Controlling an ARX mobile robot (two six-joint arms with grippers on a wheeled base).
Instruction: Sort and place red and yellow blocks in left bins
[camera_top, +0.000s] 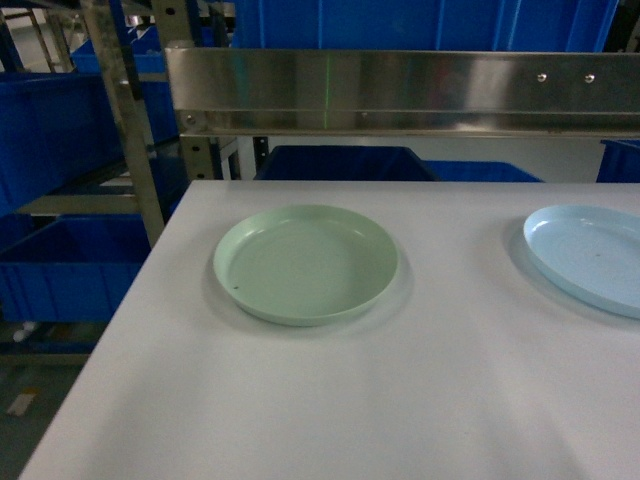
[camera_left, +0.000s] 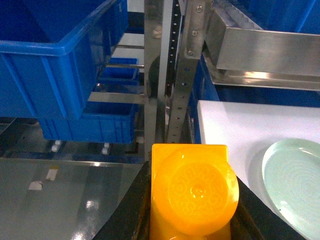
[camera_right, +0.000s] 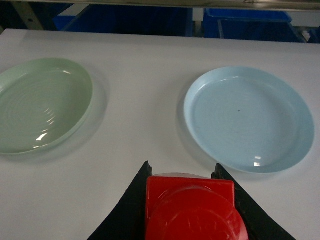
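The yellow block (camera_left: 192, 192) fills the bottom of the left wrist view, stud toward the camera, with my left gripper (camera_left: 191, 210) shut on it. It hangs off the table's left edge, facing the shelving. A large blue bin (camera_left: 55, 55) sits on the rack at upper left, and more blue bins (camera_top: 60, 265) stand left of the table in the head view. The red block (camera_right: 192, 210) is clamped in my right gripper (camera_right: 190, 207), above the white table (camera_right: 140, 125) in front of the plates. Neither gripper appears in the head view.
A pale green plate (camera_top: 305, 262) lies mid-table and a pale blue plate (camera_top: 590, 255) at the right. A steel shelf rail (camera_top: 400, 92) crosses above the table's far edge. A perforated steel upright (camera_left: 177, 75) stands beyond the left gripper, at the table's far left corner. Grey floor (camera_left: 65, 195) lies below.
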